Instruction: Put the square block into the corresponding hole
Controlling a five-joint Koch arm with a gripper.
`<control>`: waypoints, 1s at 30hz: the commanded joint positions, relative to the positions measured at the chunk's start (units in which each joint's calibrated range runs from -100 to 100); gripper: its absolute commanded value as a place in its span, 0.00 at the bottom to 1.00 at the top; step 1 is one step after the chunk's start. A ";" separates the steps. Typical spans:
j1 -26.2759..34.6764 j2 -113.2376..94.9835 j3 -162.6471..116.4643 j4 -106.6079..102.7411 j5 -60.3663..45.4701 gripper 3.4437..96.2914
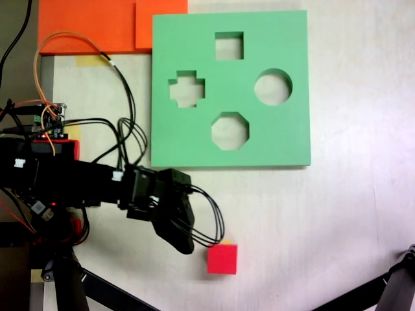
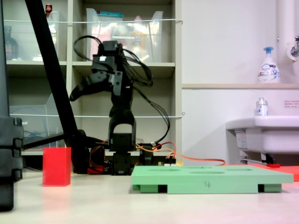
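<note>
The light-green foam board [image 1: 230, 87] lies flat on the table [image 1: 350, 214], with its square cutout [image 1: 229, 46] empty. The Koch arm [image 2: 119, 116] holds its gripper [image 2: 79, 93] raised above the table; its opening cannot be determined, and it grips nothing. The red foam cube [image 1: 222, 258] rests on the table, well apart from the board.

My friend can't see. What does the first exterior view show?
A red square block sits on a pale table, just right of the black robot gripper. Above lies a green foam board with square, cross, round and octagon holes.
</note>
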 commanded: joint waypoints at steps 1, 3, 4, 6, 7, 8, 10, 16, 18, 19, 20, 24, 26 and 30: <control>-0.24 11.27 11.86 -3.45 0.68 0.74; -0.24 20.63 20.94 -4.70 0.63 0.74; -0.24 25.10 24.72 -4.70 0.68 0.80; -0.20 29.71 27.91 -4.70 0.68 0.90; -0.24 30.68 28.11 -4.70 0.73 0.92; -0.24 32.08 28.21 -4.70 0.73 0.93; -0.59 35.15 28.51 -4.70 0.73 0.93; -1.66 45.49 29.01 -4.70 0.68 0.93; -2.10 48.14 29.01 -4.70 0.68 0.93; -2.39 49.54 29.11 -4.70 0.63 0.93; -2.69 50.24 29.11 -4.70 0.63 0.93; -3.96 53.45 29.01 -4.70 0.00 0.92; -4.35 54.71 27.91 -4.70 -0.39 0.92; -5.27 57.92 25.72 -4.70 -2.00 0.92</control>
